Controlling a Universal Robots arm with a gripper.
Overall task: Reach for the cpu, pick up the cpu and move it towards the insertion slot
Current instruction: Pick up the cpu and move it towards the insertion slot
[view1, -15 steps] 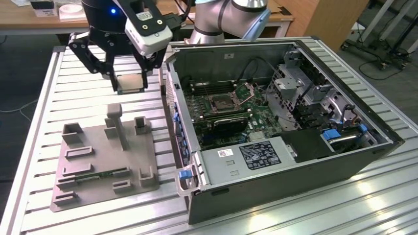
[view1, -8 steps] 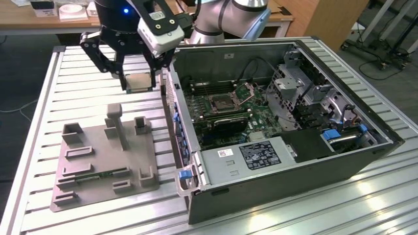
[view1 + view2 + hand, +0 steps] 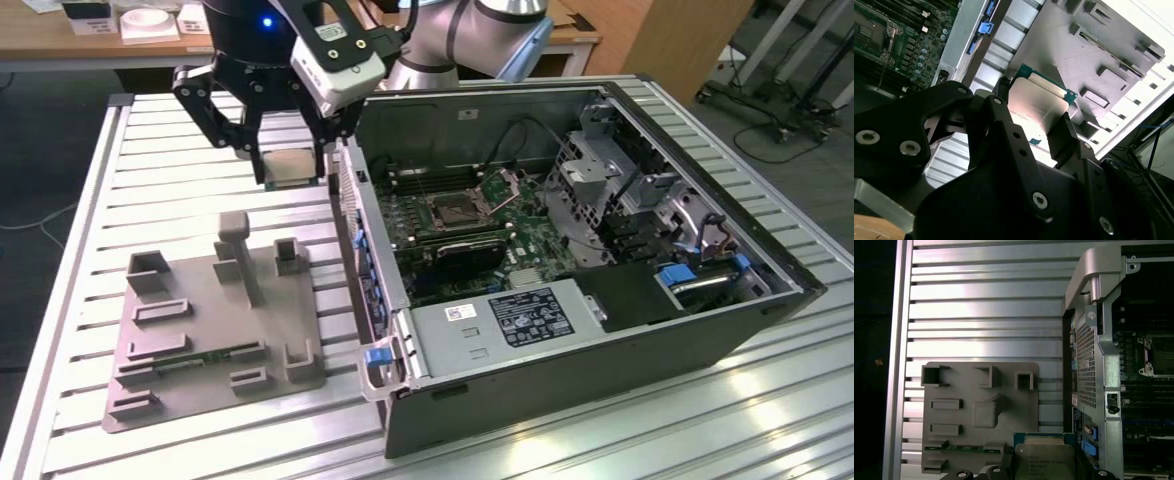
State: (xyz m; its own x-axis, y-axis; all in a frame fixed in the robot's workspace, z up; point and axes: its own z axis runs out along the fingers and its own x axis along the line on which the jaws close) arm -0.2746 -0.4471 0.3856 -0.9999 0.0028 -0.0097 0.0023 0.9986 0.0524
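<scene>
Contact is at the edges: the pincer [image 3: 291, 166] is closed on the cpu [image 3: 290, 172], its black fingers [image 3: 1060, 137] pressing two opposite sides of the thin square chip. The chip hangs clear of the slatted surface [image 3: 174, 150], just outside the open computer case [image 3: 574, 370]. By its look it is light and stiff. Its smooth metal top could slip and its underside is probably delicate, so an edge hold seems the right one. The insertion slot [image 3: 457, 208] lies inside the case on the green motherboard [image 3: 527, 235], with its retention frame [image 3: 505, 184] hinged up. The case's side wall [image 3: 358, 215] stands between chip and slot. The grey tray [image 3: 200, 320] lies outside the case, beside that wall, with a green memory stick [image 3: 964, 447] in it.
</scene>
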